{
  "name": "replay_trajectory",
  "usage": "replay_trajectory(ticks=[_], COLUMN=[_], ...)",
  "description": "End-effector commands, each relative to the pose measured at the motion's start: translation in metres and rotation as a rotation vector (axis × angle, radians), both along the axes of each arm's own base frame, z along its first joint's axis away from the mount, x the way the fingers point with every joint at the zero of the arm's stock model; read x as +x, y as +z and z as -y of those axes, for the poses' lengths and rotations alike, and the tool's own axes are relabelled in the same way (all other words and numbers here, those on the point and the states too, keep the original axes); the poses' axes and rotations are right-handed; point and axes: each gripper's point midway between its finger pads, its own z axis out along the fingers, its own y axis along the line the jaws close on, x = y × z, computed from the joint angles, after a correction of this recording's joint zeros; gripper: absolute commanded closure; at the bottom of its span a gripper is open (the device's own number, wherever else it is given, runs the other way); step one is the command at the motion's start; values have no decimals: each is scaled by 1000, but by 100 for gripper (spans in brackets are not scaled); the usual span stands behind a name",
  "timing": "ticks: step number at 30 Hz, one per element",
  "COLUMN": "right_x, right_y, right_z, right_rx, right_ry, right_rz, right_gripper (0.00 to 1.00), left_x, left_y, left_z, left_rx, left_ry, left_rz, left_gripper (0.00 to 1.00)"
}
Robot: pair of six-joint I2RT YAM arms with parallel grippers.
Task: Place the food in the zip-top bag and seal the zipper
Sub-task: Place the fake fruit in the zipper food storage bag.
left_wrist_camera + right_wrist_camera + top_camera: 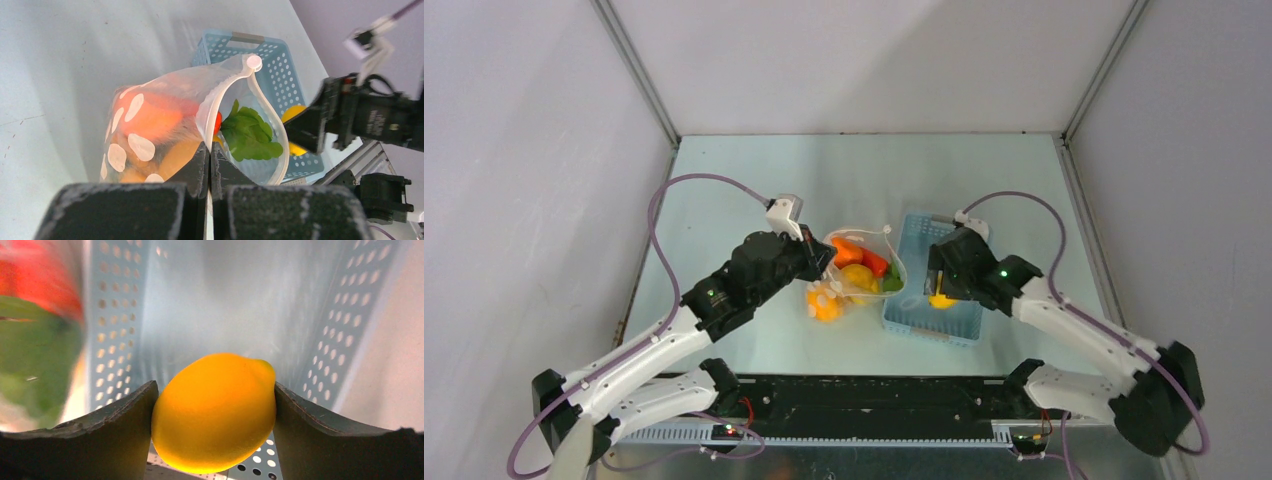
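The right gripper [940, 288], angled down into the blue basket [921, 235], clenched a yellow lemon [215, 410]. The left gripper [209, 162] pinched the rim of the dotted zip-top bag [145, 125], which stood open beside the basket.

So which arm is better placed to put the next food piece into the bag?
The right arm. The right gripper is shut on a lemon in the blue basket, beside the zip-top bag. The left gripper is clamped on the bag's rim, holding the mouth open.
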Motion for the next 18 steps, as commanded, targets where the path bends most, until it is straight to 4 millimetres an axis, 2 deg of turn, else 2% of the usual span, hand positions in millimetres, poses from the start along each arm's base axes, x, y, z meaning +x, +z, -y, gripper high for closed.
replay_trajectory(ticks=[1,5,10,14,18], right_x=[25,30,18,4,1], right_y=[60,106,165,189,189], right_z=[4,-16,-66,-102,-132], right_rx=[79,222,494,592,633], right_ry=[-26,74,325,493,563], right_rz=[247,413,626,699,698], right_gripper=[67,67,67,67,67], left_x=[5,5,4,4,3], left_y=[24,23,22,21,20], left_z=[1,2,3,3,2], left_rx=[-39,-39,-39,-39,-37], left_ry=[4,0,-8,-4,-4], left_rz=[59,56,54,52,47], left_gripper=[100,100,100,100,100])
